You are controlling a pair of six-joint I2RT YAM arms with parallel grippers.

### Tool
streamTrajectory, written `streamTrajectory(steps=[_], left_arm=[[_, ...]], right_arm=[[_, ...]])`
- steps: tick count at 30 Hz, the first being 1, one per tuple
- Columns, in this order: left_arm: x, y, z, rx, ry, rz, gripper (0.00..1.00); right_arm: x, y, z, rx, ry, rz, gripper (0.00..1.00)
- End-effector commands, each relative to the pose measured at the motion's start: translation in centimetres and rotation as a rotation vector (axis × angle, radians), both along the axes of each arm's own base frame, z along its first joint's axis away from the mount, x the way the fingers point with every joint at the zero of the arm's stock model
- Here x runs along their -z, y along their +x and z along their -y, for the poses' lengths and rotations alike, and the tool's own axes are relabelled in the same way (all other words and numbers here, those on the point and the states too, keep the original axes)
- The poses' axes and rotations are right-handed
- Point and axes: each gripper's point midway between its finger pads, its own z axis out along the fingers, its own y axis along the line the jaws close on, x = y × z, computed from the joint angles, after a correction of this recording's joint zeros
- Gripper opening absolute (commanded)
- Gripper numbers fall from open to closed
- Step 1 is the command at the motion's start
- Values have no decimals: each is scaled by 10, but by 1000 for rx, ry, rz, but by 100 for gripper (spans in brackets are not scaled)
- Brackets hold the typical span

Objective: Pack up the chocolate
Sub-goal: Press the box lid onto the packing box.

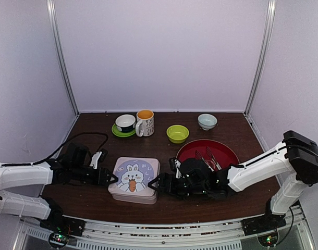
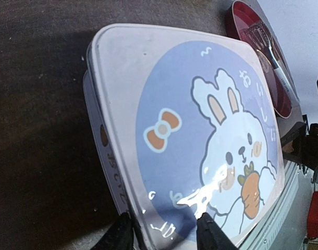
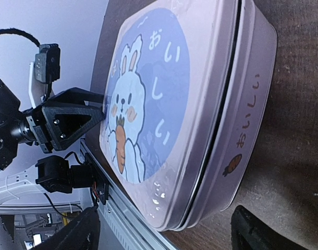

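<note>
A brown table [image 1: 237, 130] carries a closed pink rabbit tin [image 1: 134, 179]. The left gripper [image 2: 163, 232] straddles its lid edge, and I cannot tell if it is clamped. The right gripper [image 3: 167, 229], spread wide, flanks the opposite corner. The chocolate is out of sight.

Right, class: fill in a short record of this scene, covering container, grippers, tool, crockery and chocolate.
Container: bunny-print tin, lid on
Left gripper: straddles the lid's left edge; grip unclear
Right gripper: open, one finger either side of the tin's right end
Tool: metal tongs lying in red plate
Back row: cup on green saucer, mug, green bowl, pale bowl
Chocolate: none in view
</note>
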Motion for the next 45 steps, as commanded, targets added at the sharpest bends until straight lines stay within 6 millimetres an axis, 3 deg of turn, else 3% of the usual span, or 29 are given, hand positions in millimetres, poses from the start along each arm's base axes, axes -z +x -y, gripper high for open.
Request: streamTrajectory(steps=[1,5,12,18,22,27,37,45], left_arm=[[-13,7,11,24,-59,47,43],[-13,5,16,50,-72,44,37],[-12,1,27,93,-73,39,36],[-7,1,28,103,-54,28,36],[-4,1,28,97,-42,20,36],[-5,2,27,95,-39,23,36],[0,-1,29,97,-35,9,36],[1,-1,29,98,-31,8,36]], right_arm=[[-12,18,-4,22,52,43,87],[-16,19,-16,-8,86,40,85],[-18,15,-30,-49,142,21,81],[-10,17,-22,-31,128,0,73],[-4,9,-15,-33,157,-29,65],[7,-7,-6,-57,140,-40,65],[-4,-19,-8,-101,235,7,62],[18,-20,-7,-114,169,3,53]])
